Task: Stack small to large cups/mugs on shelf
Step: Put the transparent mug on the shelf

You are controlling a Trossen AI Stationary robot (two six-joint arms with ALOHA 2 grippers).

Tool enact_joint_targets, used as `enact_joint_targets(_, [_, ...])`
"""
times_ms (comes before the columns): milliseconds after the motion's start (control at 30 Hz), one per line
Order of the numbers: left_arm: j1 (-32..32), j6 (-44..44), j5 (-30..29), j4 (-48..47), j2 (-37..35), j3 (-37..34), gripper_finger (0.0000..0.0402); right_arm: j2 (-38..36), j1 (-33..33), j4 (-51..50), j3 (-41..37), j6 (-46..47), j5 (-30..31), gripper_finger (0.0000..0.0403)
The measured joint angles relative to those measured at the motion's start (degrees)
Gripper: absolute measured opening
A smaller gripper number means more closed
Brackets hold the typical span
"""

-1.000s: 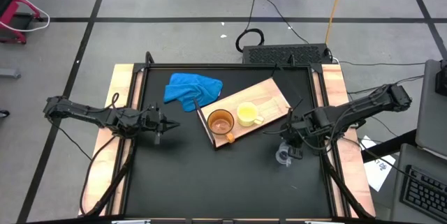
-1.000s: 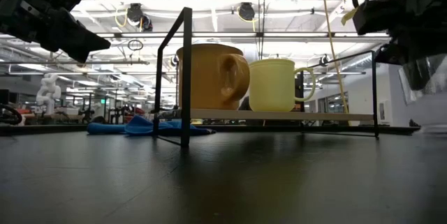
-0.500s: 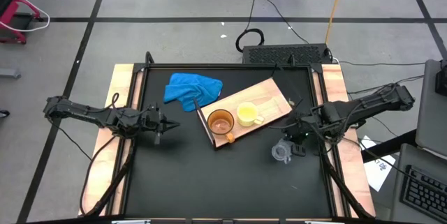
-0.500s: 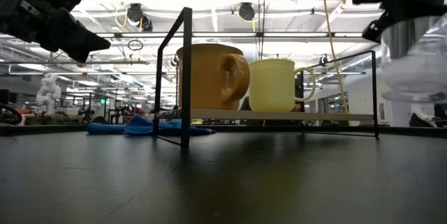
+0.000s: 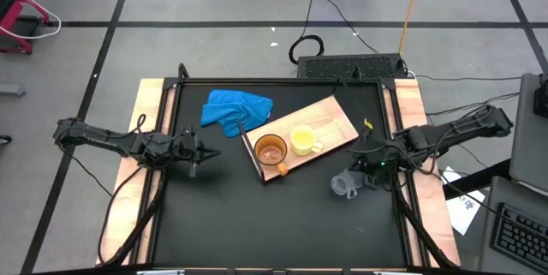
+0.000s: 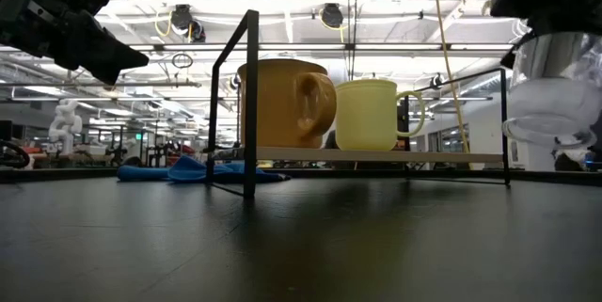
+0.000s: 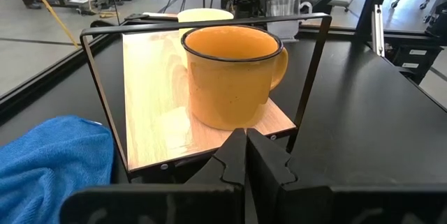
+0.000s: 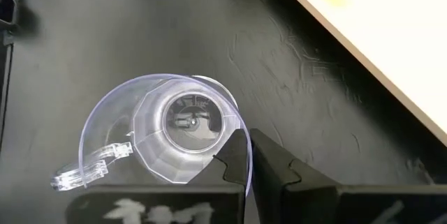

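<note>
Lifted off the black tabletop point(image 5: 257, 224) since a second ago: small clear plastic cup point(image 5: 344, 184), rim pinched in the right gripper point(image 5: 364, 178), now nearer the light-wood shelf board point(image 5: 330, 116). Open room beside the yellow handled mug point(image 5: 302, 140) and orange-brown handled mug point(image 5: 271, 150); thin black frame posts point(image 6: 250, 104) to clear. Left gripper point(image 5: 202, 152) closed on nothing, waiting at left.

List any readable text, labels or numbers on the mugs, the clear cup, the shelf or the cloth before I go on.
None readable: the orange-brown mug, yellow mug, clear cup, shelf and blue cloth carry no visible print. Papers and a keyboard off the table are too small to read.
</note>
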Motion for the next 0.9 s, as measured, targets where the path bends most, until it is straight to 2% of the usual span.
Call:
enact_joint_targets(300, [0.01,-0.13,0.0,-0.46,-0.01,-0.02,0.0015,-6.47,0.0,5.82,-7.26,0.39,-0.17,0.0])
enact_joint_targets(900, [0.01,-0.43,0.0,-0.4,0.01,0.0,0.0015,-8.34,-0.02,8.7,-8.4,-1.81,-0.17,0.0])
